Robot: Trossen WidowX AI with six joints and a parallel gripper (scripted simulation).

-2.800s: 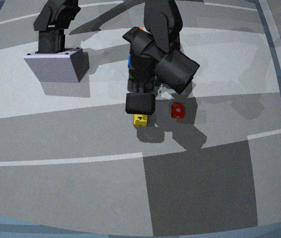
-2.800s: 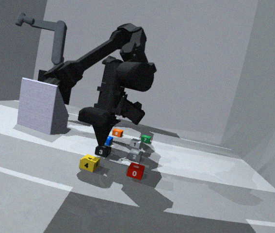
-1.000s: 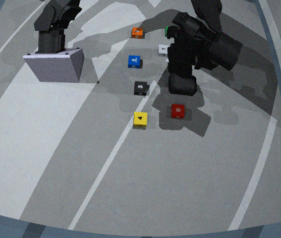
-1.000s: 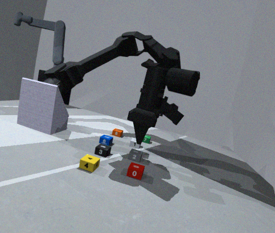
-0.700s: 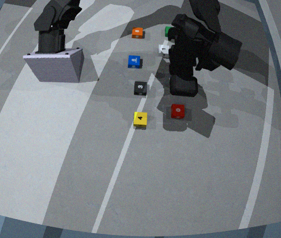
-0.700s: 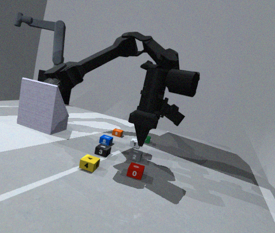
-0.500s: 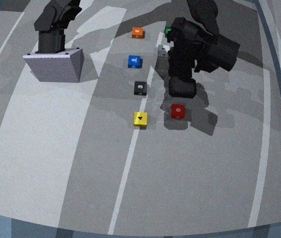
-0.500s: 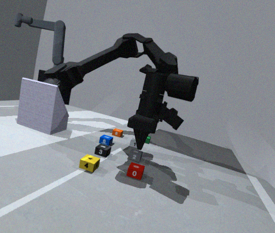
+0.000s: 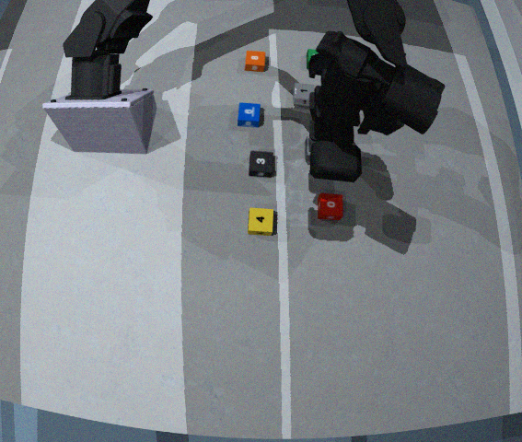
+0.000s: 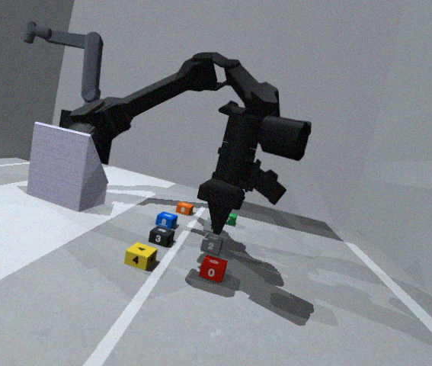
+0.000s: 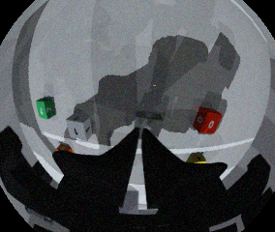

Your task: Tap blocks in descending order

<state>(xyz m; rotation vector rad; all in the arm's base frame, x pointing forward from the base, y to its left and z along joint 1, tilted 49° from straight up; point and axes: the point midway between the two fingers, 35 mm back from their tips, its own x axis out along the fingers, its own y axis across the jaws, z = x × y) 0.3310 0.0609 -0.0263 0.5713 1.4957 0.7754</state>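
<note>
My gripper (image 10: 217, 232) (image 11: 140, 130) is shut and empty. Its tips show close above the grey 2 block (image 10: 211, 245) in the exterior view; any contact cannot be told. The top view hides the tips and most of that block. The orange 8 (image 9: 255, 62) (image 10: 184, 208), blue 6 (image 9: 249, 115) (image 10: 166, 220), black 3 (image 9: 261, 164) (image 10: 161, 237) and yellow 4 (image 9: 261, 221) (image 10: 141, 256) form a row. The red 0 (image 9: 330, 206) (image 10: 212, 269) (image 11: 208, 121), pale grey 1 (image 9: 303, 94) (image 11: 79, 127) and partly hidden green 7 (image 9: 309, 56) (image 10: 231, 219) (image 11: 45, 107) stand on the gripper's side.
The arm's pale lilac pedestal (image 9: 103, 125) (image 10: 58, 169) stands left of the blocks. A grey jointed arm (image 10: 91, 65) stands behind it in the exterior view. The arm's shadows fall around the red block. The red and pale grey 1 blocks flank the gripper.
</note>
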